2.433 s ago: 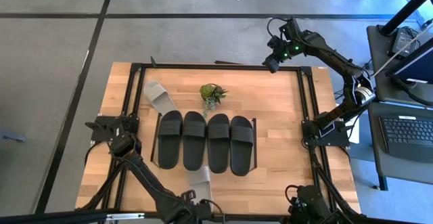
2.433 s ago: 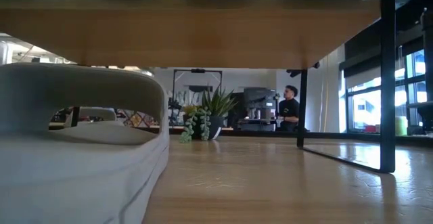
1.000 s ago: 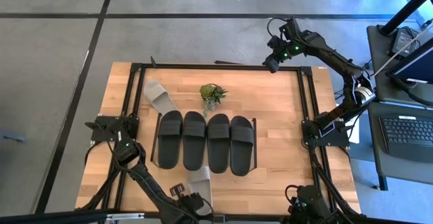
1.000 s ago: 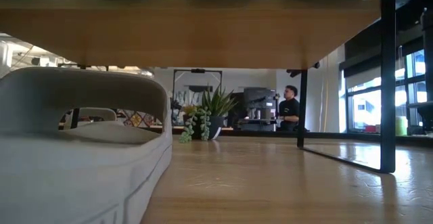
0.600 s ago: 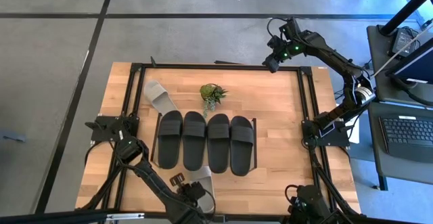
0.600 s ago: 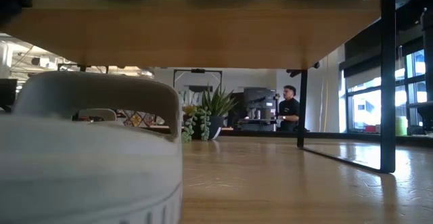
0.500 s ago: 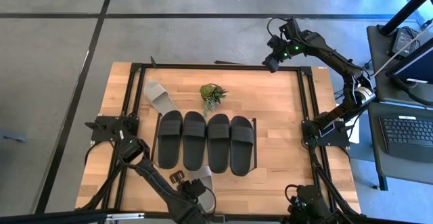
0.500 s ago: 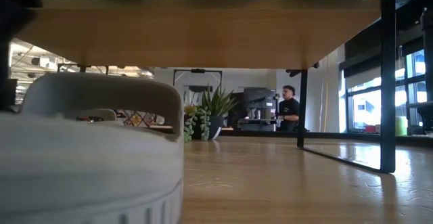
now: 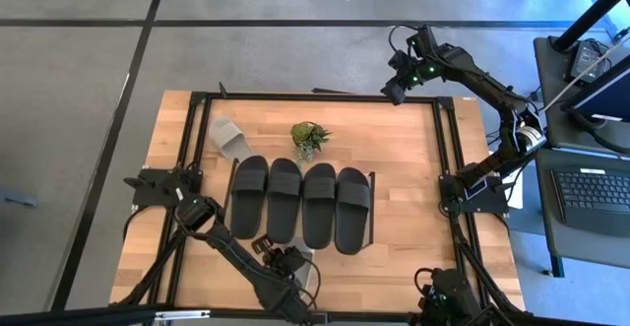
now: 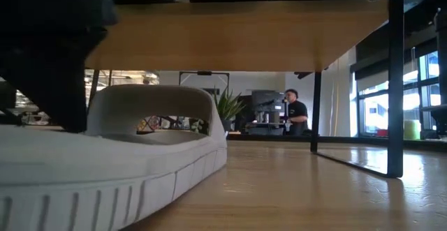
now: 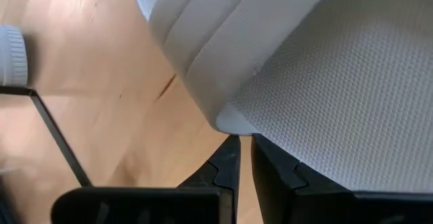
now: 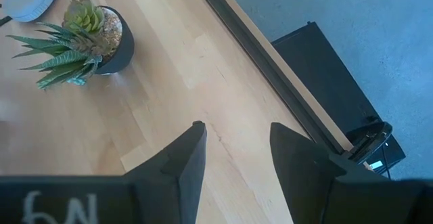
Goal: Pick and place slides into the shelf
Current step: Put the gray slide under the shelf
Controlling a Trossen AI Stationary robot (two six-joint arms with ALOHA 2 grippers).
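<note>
You lose most of the near grey-white slide [image 9: 303, 265] in the high view: the left arm covers it, and only a pale sliver shows just past the heel ends of the four black slides [image 9: 301, 205]. The low view cuts it off at the left edge, with a dark block of the arm above and behind its rear half. The left gripper [image 11: 240, 158] sits at this slide, its fingers pressed nearly together on the slide's thin edge, as the left wrist view shows; the sole there is finely textured and the side is ribbed.

On the shelf [image 9: 371, 180] you have the four matte black slides lying side by side, toes toward the potted plant [image 9: 309, 136], straps broad and plain. They fill the board from one black side frame to the other.

The second grey-white slide [image 9: 227, 135] lies off the shelf, beyond its far left corner, angled, and left of the plant.

Right of the plant, the right gripper [image 12: 233, 143] hangs over the table's far right corner, well apart from the shelf, fingers spread with nothing between them.

In the low view a person [image 10: 296, 114] sits in the room behind, too small to make out further
</note>
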